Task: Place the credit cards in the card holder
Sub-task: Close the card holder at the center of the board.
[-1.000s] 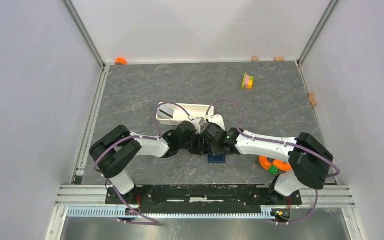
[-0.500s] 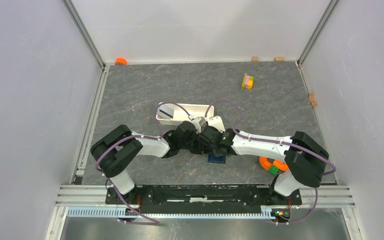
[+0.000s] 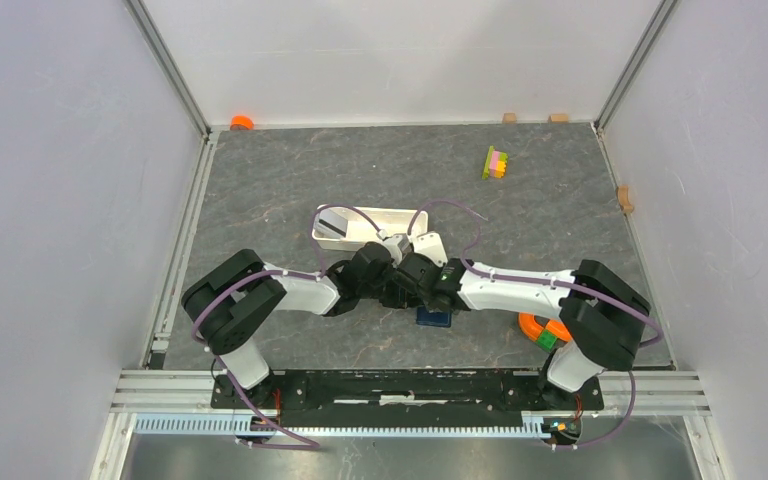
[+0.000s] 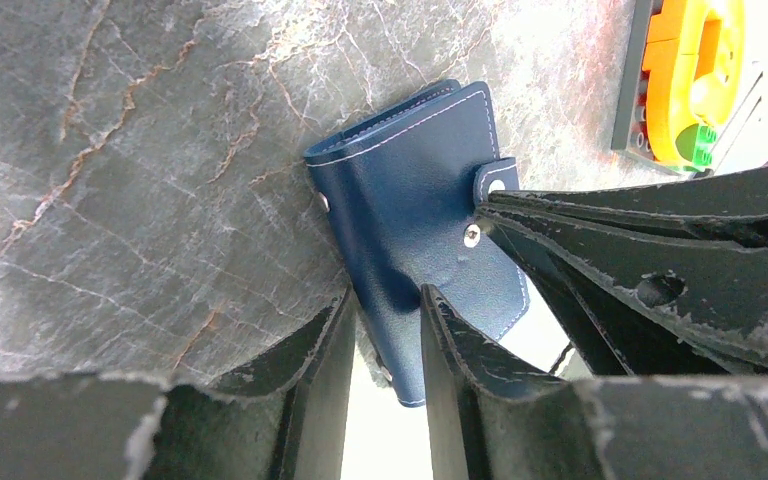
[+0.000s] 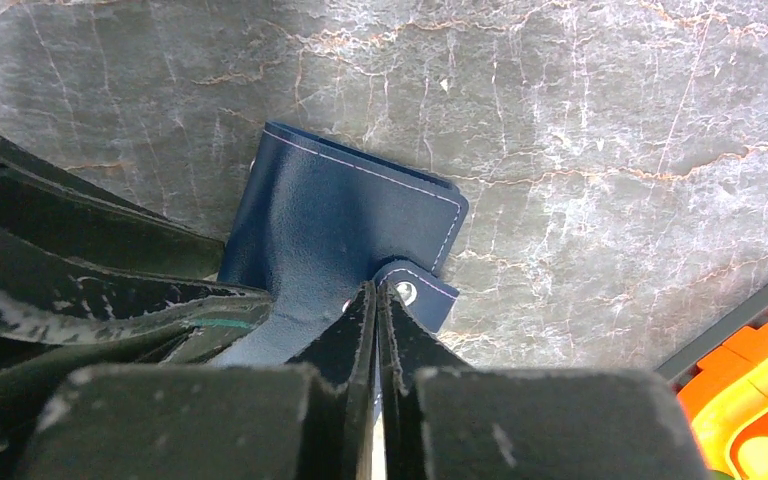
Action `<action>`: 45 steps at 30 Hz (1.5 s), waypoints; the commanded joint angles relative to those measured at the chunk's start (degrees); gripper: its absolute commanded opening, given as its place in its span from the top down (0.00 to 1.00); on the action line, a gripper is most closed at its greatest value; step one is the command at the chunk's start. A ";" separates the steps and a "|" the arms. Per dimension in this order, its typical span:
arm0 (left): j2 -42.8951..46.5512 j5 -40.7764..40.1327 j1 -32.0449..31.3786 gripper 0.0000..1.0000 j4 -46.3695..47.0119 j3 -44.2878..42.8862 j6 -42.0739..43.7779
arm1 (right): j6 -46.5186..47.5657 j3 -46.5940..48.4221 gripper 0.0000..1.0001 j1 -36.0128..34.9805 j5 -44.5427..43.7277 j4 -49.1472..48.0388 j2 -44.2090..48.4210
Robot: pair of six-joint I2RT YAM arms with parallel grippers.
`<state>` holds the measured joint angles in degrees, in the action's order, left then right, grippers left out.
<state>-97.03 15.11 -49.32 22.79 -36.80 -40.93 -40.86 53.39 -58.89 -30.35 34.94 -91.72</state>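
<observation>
Stitching in pale thread is seen along the edges of the card holder (image 4: 410, 190), a dark navy wallet shown with its outer side to both wrist cameras. Two small metal snaps can be made out on it, but any marking on them is too small to be read. The card holder is found near the middle of the table (image 5: 580, 120), toward the near edge, beneath the spot where the two arms meet. It is seen tilted, and whether any corner rests on the table cannot be told.

The left hand (image 4: 387, 300) is closed on the lower edge of the card holder, with one finger on either face. The right hand (image 5: 375, 292) is pressed almost together, and the clasp tab (image 5: 422, 292) with its snap is pinched at the fingertips.

One grey credit card (image 3: 335, 221) is seen lying in the left end of the white tray (image 3: 400, 210), just beyond the two hands. A yellow-pink-green block stack (image 3: 496, 162) stands well apart at the far right. An orange-and-green toy piece (image 3: 538, 328) lies near the right arm's elbow.
</observation>
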 commanded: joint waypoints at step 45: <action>23.76 -1.74 7.75 0.00 -36.64 -10.84 9.40 | 3.49 -36.59 0.08 7.13 11.90 -31.83 47.92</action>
<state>-71.75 12.14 -41.56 -6.55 -41.67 -37.08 -28.91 18.59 -51.75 -28.77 5.69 -42.57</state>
